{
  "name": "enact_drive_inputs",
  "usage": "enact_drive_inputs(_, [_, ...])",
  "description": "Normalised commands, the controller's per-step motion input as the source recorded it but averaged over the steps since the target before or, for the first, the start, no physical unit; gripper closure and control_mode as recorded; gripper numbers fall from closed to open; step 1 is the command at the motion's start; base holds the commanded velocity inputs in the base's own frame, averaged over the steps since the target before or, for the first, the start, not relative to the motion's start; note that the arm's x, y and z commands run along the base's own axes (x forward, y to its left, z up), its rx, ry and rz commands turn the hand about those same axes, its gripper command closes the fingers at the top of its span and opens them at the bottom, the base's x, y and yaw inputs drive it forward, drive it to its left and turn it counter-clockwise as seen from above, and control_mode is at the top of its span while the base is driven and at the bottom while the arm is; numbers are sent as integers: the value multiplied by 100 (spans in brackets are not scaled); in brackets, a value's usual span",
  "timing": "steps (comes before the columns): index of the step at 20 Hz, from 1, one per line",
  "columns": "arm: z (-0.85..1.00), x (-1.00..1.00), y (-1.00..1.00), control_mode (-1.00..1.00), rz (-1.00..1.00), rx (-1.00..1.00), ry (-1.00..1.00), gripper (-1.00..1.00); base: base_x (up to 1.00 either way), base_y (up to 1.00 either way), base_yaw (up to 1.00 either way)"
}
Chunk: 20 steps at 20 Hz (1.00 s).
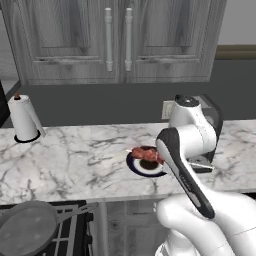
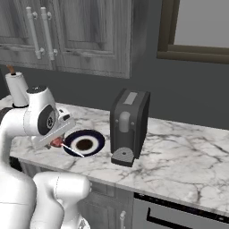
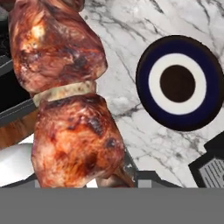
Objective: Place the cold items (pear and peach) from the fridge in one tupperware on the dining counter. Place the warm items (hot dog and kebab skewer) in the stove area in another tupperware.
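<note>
The kebab skewer [image 3: 70,109], chunks of browned meat on a thin stick, looms close in the hand view and hides the fingertips. My gripper [image 2: 55,141] is shut on the kebab skewer [image 2: 57,142] and holds it high above the marble counter, left of the plate in the right base view. The skewer's pale stick [image 2: 74,151] points out over the plate's rim. In the left base view the kebab skewer [image 1: 145,152] hangs over the plate, with the arm covering the hand. The round plate [image 3: 151,103], dark blue with a white ring and a dark centre, has nothing on it.
A dark coffee machine [image 2: 129,127] stands on the counter right of the plate [image 2: 96,145]. A paper towel roll [image 1: 22,120] is at the far left by the wall. A grey pan [image 1: 27,227] sits on the stove below the counter's front edge. Grey cabinets [image 1: 117,40] hang overhead.
</note>
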Motion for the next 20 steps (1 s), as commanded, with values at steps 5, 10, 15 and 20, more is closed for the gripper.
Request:
enact_drive_inputs(5, [72, -41, -30, -100, 21, -3, 4, 100, 0, 0, 0])
enact_drive_inputs(10, [9, -9, -44, -100, 1, -5, 7, 100, 0, 0, 0])
enact_drive_inputs(15, [0, -65, -1, -100, -5, 1, 0, 100, 0, 0, 0])
enact_drive_inputs(20, [-1, 0, 0, -100, -1, 0, 0, 100, 0, 0, 0])
